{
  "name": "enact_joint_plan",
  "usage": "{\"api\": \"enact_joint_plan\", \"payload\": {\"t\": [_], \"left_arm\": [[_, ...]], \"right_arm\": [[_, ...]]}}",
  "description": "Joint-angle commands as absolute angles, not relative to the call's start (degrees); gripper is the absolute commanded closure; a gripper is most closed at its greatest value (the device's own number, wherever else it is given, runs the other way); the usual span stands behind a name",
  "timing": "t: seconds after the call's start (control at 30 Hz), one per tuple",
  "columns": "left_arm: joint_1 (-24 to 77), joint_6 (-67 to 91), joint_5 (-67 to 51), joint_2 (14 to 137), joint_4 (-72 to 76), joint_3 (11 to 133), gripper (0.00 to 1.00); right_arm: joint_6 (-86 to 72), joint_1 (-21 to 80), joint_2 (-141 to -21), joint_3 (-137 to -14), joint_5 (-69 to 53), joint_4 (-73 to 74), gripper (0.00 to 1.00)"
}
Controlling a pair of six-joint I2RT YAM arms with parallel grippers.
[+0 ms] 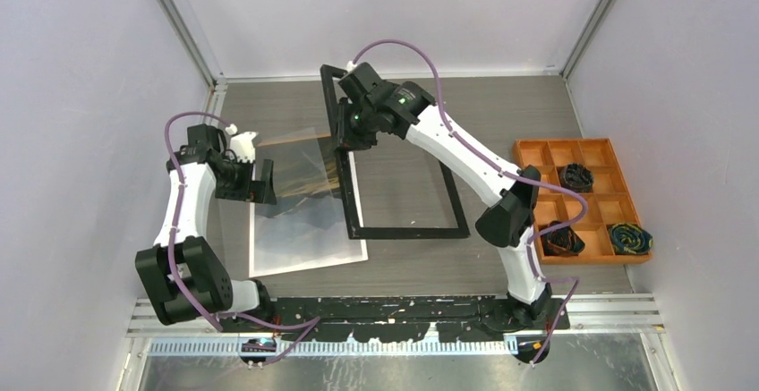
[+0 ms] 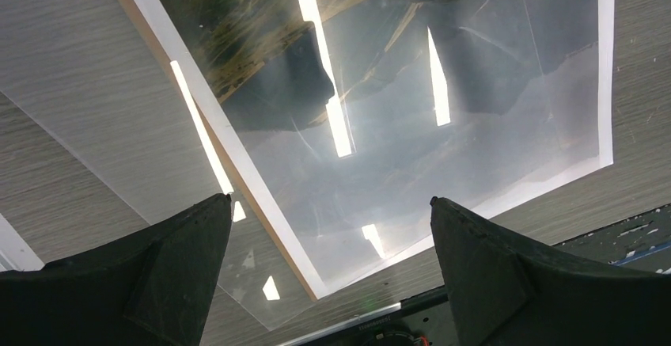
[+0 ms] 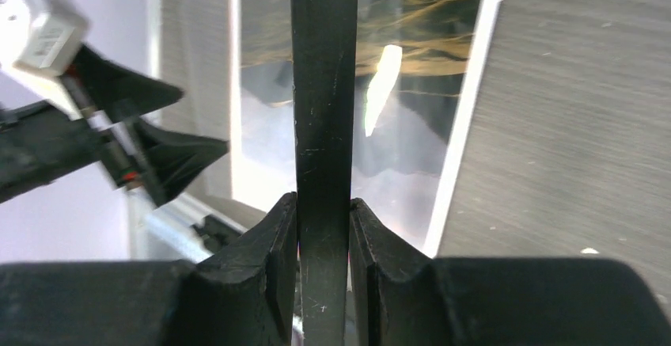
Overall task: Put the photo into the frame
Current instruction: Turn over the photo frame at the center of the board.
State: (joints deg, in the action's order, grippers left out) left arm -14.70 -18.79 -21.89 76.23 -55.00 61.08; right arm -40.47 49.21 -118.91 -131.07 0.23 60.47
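Trouble would most likely start at the one narrow grip. The right gripper (image 3: 323,231) pinches the frame (image 1: 407,231) by its 9 o'clock rail, near the middle of that rail. We judge the far end to be tipped up, with the 6 o'clock rail held clear of the table. A long, thin frame held by one rail could twist or slip between the pads.

The photo (image 1: 304,234) lies face up at the frame's 9 o'clock, and its right edge runs under the pinched rail. If we swing the frame across, that rail could scrape the gloss or shove the print askew.

The left gripper (image 2: 328,201) hovers over the photo with its jaws spread wide, holding nothing. What looks like a clear sheet (image 2: 257,283) overlaps the print, and we might catch it by mistake.
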Motion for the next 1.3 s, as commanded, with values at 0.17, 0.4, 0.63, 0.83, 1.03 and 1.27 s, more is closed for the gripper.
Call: {"api": "enact_joint_plan", "payload": {"t": [0.17, 0.4, 0.63, 0.83, 1.03, 1.27], "left_arm": [[-14.7, -19.9, -21.9, 74.9, -55.0, 61.8, 0.02], [-14.6, -19.0, -23.5, 75.4, -55.6, 63.7, 0.02], [-12.0, -16.7, -24.0, 75.2, -55.7, 66.0, 0.01], [-10.5, -15.2, -24.7, 73.9, -56.6, 68.4, 0.01], [-7.8, -13.3, -25.9, 72.0, -57.9, 72.4, 0.00], [-0.7, -9.1, -24.8, 71.2, -58.2, 77.3, 0.00]], "right_arm": [[-54.3, 44.3, -109.7, -128.9, -20.5, 49.7, 0.99], [-75.5, 36.1, -98.9, -102.6, -35.2, 16.5, 0.99], [-84.5, 35.4, -98.9, -100.6, -38.6, 1.9, 0.99], [-82.6, 35.5, -98.7, -99.5, -40.9, 0.5, 0.99], [-82.7, 34.9, -96.9, -92.0, -44.6, -6.5, 0.99], [-86.0, 33.8, -95.5, -84.6, -47.7, -17.2, 0.99]]}}
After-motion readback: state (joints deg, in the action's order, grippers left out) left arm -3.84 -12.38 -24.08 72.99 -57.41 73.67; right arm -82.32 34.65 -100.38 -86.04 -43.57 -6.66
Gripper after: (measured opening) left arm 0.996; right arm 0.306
